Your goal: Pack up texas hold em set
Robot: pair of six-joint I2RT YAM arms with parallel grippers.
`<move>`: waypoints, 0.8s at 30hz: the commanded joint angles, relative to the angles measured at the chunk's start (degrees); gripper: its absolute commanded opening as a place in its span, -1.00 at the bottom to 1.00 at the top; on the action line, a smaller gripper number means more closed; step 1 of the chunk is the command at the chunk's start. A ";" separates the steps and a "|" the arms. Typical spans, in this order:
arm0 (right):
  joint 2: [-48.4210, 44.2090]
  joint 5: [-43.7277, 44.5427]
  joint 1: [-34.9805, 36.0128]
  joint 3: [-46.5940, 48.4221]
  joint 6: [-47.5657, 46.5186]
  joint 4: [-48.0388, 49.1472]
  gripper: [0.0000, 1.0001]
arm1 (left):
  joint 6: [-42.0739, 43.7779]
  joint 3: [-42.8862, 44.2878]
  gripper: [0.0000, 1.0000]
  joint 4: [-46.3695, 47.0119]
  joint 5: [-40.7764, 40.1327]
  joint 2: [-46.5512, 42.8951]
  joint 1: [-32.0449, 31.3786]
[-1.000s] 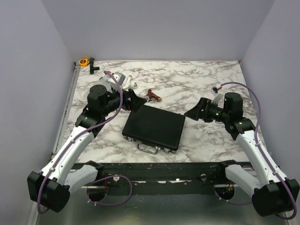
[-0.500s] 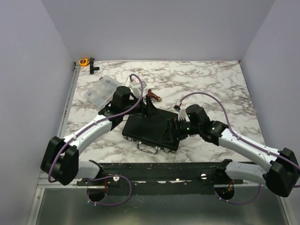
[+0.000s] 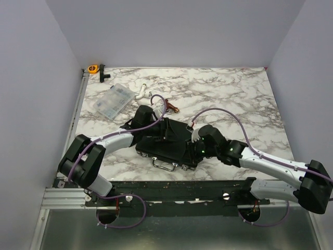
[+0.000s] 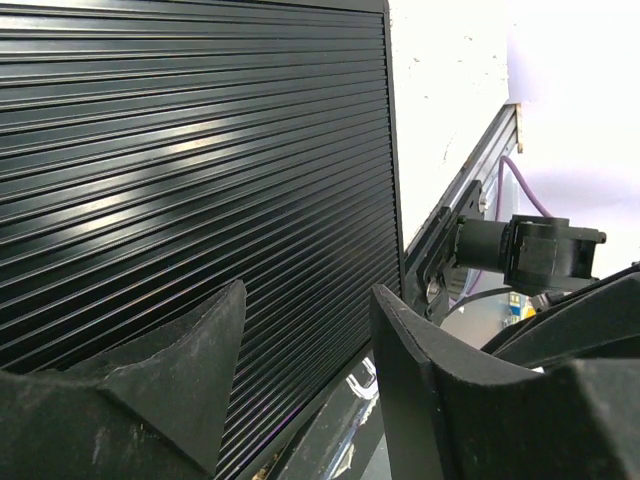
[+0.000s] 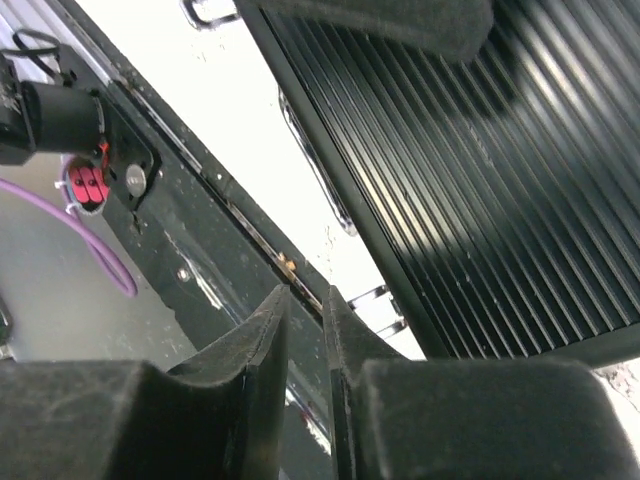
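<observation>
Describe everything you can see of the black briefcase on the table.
The black briefcase lies flat and closed on the marble table, near its front edge, turned slightly askew. Its lid looks like ribbed, glossy metal or plastic. A silver handle and small metal latches sit on the side facing the arms. The left gripper hovers over the lid and the right gripper by the front right corner; whether either touches it is unclear.
</observation>
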 commanded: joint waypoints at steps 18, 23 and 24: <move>7.16 20.36 12.33 -4.83 5.59 -1.23 -0.99 | 4.02 -5.27 0.01 -5.46 -4.76 0.96 -0.25; 10.02 26.79 12.62 -6.32 9.34 -0.03 -0.99 | 3.92 -5.72 0.01 -5.37 -5.22 0.36 -0.24; 10.72 28.02 12.63 -6.67 10.12 0.03 -0.99 | 4.01 -5.76 0.02 -5.43 -5.27 0.15 -0.26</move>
